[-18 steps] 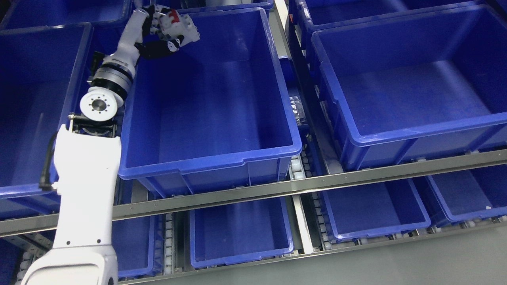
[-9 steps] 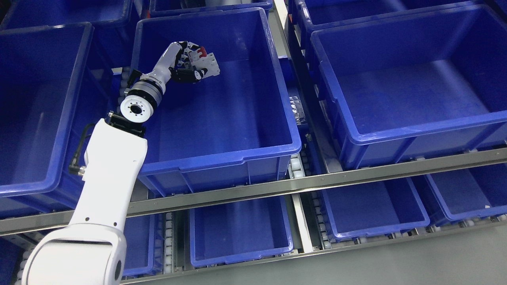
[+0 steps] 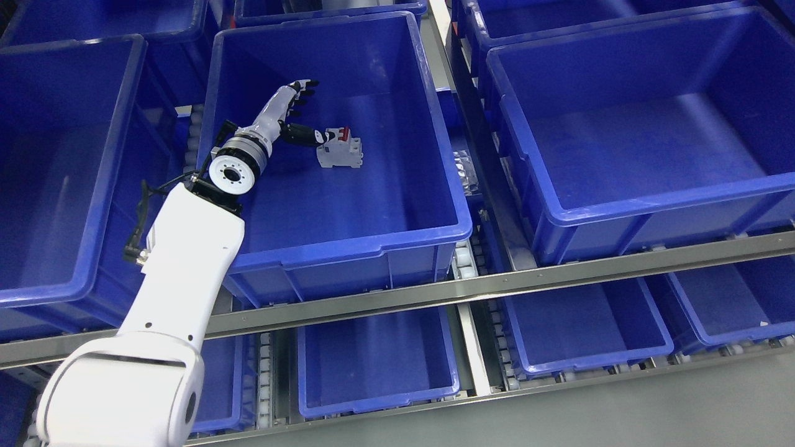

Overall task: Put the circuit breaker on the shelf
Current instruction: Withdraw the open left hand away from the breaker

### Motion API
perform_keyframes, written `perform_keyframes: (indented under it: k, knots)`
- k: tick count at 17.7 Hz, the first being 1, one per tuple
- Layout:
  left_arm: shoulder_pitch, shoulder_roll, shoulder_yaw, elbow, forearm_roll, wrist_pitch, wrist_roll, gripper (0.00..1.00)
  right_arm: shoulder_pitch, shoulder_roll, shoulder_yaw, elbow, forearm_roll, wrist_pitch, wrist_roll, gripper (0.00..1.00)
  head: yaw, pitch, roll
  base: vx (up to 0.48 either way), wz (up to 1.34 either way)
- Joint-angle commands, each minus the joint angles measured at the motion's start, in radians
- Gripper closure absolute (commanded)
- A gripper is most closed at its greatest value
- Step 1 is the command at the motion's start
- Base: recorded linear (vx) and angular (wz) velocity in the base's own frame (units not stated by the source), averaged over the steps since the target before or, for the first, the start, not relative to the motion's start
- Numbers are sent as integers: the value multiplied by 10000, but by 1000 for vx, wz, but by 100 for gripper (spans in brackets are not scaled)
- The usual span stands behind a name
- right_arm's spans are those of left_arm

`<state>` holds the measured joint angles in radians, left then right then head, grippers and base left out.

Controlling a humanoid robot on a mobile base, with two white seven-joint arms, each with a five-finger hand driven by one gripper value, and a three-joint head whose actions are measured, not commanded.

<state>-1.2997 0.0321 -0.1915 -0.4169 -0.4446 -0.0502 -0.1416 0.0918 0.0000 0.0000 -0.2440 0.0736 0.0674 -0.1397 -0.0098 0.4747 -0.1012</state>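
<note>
Head view: the circuit breaker (image 3: 339, 149) is being shown lying on the floor of the middle blue bin (image 3: 435, 233) on the upper shelf level, toward the bin's back half and apart from every wall. The left hand (image 3: 297, 115) is being held just beside it with the fingers spread and nothing grasped; a dark fingertip is being seen right at the breaker's left edge, though contact cannot be told. The placing is being judged as essentially done, with only the drawing of the arm out of the bin left. The right hand is not being shown.

Around the bin, more blue bins are being seen: one to the left (image 3: 37, 292), a larger one to the right (image 3: 652, 208), and others on the lower level (image 3: 379, 406). The steel shelf rail (image 3: 497, 287) is being seen in front. The bin's left wall, over which the forearm is being passed, is being judged the one thing to be cleared on the way out.
</note>
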Motion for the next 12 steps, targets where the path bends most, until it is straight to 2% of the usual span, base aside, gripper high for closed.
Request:
perform_keyframes:
  k: [1, 2, 4, 6, 8, 10, 12]
  knots:
    - [-195, 308, 819, -380, 28, -50, 1043, 8, 3, -175, 199, 0, 0, 123, 32, 0, 0, 0, 0, -2, 14]
    - [-195, 262, 1843, -964, 89, -50, 1215, 8, 3, -175, 199, 0, 0, 123, 32, 0, 0, 0, 0, -2, 14]
    - [-88, -146, 4771, -2711, 135, 41, 1125, 4, 3, -175, 199, 0, 0, 108, 32, 0, 0, 0, 0, -30, 12]
    - [202, -146, 6266, -4138, 455, 42, 1124, 1, 3, -175, 199, 0, 0, 123, 47, 0, 0, -1, 0, -137, -58]
    - [967, -146, 6349, -6116, 1619, 392, 1124, 1, 3, -175, 199, 0, -15, 123, 32, 0, 0, -1, 0, -197, -29]
    - [1795, -146, 5677, -8307, 2463, 1586, 1185, 1, 3, -175, 199, 0, 0, 123, 32, 0, 0, -1, 0, -238, 6]
    - [2578, -146, 4864, -9738, 2728, 2035, 1247, 1, 3, -175, 199, 0, -15, 123, 32, 0, 0, -1, 0, -291, 9]
